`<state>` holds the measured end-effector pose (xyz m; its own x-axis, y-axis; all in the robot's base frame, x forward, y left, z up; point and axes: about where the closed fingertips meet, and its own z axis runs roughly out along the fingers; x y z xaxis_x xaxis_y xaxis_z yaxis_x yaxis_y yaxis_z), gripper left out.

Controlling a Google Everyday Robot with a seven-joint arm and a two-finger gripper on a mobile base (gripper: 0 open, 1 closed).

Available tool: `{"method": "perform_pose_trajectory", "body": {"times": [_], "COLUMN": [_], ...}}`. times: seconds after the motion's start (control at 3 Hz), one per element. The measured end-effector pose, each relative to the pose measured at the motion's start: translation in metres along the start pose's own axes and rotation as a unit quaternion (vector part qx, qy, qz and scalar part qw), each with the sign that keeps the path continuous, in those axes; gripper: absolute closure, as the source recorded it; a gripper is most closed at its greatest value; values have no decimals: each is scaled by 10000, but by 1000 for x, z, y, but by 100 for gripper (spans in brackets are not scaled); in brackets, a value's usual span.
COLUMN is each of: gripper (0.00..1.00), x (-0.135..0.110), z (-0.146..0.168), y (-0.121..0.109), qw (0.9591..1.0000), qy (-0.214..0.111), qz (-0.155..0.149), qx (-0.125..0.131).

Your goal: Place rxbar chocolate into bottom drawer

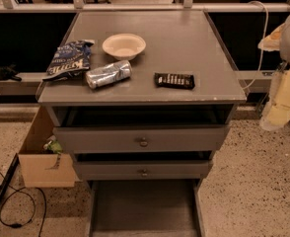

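Now, cabinet (184,33): standing square in the middle of the view, its grey top carrying all the loose items.
Bottom drawer (145,206): sitting pulled out at the foot of the cabinet, its flat grey floor showing bare. By my reading the opening step is done and the drawer is waiting to receive.
Upper drawers (140,139): the two knobbed fronts are sitting further in than the bottom tray, so they are not overhanging the drop zone much.
Gripper (283,100): I'm taking the pale shape at the right edge to be it, hanging beside the cabinet and well apart from the bar. It is wide open, and it is carrying nothing that I can see.
Chip bag (68,60): lying crinkled at the top's left edge, not in play.
Crushed can (108,74): lying on its side just beside the bag, near the front edge.
Bowl (124,46): sitting upright just behind the can.
Rxbar chocolate (174,80): lying flat near the front edge, right of the can and apart from it, untouched. The reach, the grasp, the carry down and the release into the drawer are all looking yet to come.
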<state>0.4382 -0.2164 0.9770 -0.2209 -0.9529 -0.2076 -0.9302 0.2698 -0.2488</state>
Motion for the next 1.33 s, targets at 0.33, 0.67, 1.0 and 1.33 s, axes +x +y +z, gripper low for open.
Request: {"method": "perform_pose_trajectory", "body": {"times": [0.33,0.67,1.0,1.33], "gripper": [0,0,0,0], "x": [0,-2,-10,-25], "z": [0,4,15,36], "y": [0,-12,-27,-48], "qw": [10000,9992,9954,9885], "qy": [0,-380,-892,-1368], "qz": [0,-95,-350,-636], "qx": [0,-12,-80,-98]}}
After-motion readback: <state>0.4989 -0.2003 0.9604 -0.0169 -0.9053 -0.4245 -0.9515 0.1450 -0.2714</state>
